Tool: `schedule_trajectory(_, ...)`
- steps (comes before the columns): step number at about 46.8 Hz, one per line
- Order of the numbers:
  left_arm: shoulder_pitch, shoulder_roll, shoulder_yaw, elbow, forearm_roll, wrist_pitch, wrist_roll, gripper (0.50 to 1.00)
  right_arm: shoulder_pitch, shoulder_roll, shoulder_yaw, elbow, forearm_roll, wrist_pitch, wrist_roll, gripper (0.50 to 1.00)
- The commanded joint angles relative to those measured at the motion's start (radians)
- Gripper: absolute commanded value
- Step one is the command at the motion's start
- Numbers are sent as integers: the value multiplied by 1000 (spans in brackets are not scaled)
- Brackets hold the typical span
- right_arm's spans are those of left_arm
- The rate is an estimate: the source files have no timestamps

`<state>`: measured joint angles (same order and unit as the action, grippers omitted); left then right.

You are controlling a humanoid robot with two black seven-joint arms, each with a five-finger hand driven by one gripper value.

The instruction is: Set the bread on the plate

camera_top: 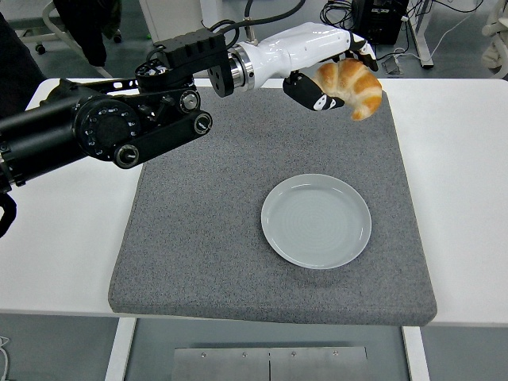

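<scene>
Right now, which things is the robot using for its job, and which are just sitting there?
For the job:
- croissant, held in the left hand
- plate, still empty

Just there:
- grey mat under the plate
- white table
- cables and equipment on the floor behind

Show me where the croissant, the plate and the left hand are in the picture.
croissant [355, 85]: head view, on its golden middle curve.
plate [279, 198]: head view, on its pale rim, left side.
left hand [321, 67]: head view, on the middle of the hand.
</scene>
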<state>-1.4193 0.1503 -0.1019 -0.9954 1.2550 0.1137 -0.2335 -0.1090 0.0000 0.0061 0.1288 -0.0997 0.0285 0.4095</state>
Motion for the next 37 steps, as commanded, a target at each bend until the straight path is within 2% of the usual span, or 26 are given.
schedule_trajectory(1,3,-12,21,0,0,1,0,642,0,0,0,0,0,1,0,1000)
schedule_trajectory(26,56,-72,88,-2,52,6,-1,648,0,0,0,0,0,1,0,1000)
schedule_trajectory(37,77,-71,100,-40,75,12,-1,651,0,0,0,0,0,1,2,1000)
